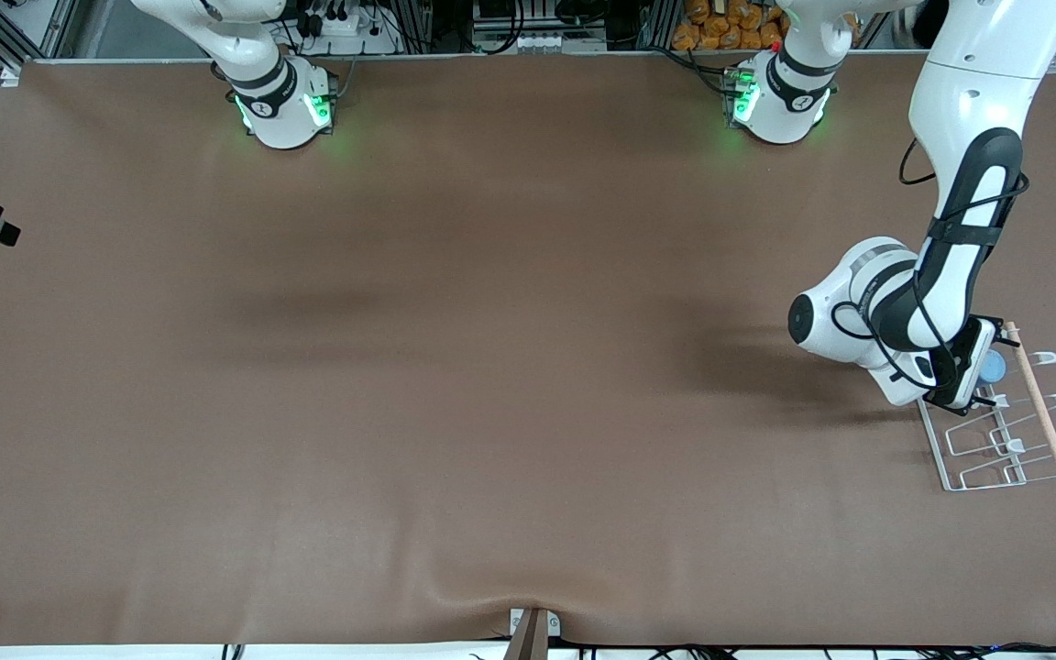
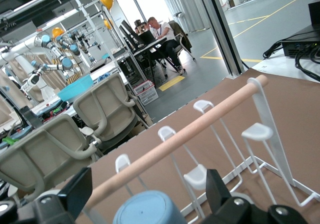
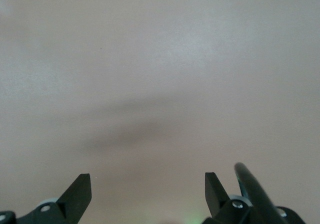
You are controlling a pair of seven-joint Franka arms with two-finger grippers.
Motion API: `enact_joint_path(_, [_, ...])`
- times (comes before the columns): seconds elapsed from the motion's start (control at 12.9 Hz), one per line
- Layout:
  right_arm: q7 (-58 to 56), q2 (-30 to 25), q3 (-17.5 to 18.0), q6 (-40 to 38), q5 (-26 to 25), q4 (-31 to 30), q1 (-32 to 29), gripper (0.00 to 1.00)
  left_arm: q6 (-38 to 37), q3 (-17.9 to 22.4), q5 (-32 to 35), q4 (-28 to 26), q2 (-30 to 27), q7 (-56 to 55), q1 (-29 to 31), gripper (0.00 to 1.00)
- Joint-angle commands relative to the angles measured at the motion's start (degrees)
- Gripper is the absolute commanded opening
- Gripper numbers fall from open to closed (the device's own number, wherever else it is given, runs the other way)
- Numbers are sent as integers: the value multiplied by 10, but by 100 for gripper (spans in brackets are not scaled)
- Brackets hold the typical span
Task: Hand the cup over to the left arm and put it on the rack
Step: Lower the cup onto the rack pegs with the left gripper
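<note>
The cup (image 1: 992,368) shows only as a small slate-blue round patch at the rack's end farthest from the front camera, tucked against the left arm's wrist, which covers most of it. In the left wrist view the cup (image 2: 149,208) is cut off by the picture's edge, so only its rounded blue end shows, sitting between the two black fingers (image 2: 76,192). Those fingers do not press on the cup's sides, since the gripper is fully open. The left gripper (image 1: 975,385) sits low over that same end of the rack, largely masked by its own wrist.

The white wire rack (image 1: 995,449) lies at the left arm's end of the table, its pale wooden dowel (image 1: 1039,412) running along one side past the white-tipped prongs. In the wrist view the dowel (image 2: 185,134) crosses just above the cup.

The right arm waits; only its base end and the tip of its gripper show in the front view. The right gripper (image 3: 148,191) hangs over bare brown table (image 1: 455,367) with its fingers apart and nothing between them.
</note>
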Motion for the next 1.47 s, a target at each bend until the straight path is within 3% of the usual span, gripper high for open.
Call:
enact_joint_path(0.0, [1,-5,4,5,-3,-6,-5,100,-6,-5,10,2,-33,68,1,100])
enact_joint_path(0.54, [1,-4,4,7,-1,-6,-6,100,15,-19,-1,29,-33,122,-1,100])
enact_joint_path(0.93, [1,-3,7,2,6,-7,2,100,17,-32,-54,79,-30,215,-3,100])
enact_joint_path(1.24, [-1,-4,7,-13,6,-6,2,100,66,-31,-84,106,-25,251,2,100])
enact_joint_path(1.39, [-3,-5,7,-16,2,-6,2,100,97,-30,-113,115,-35,321,8,100])
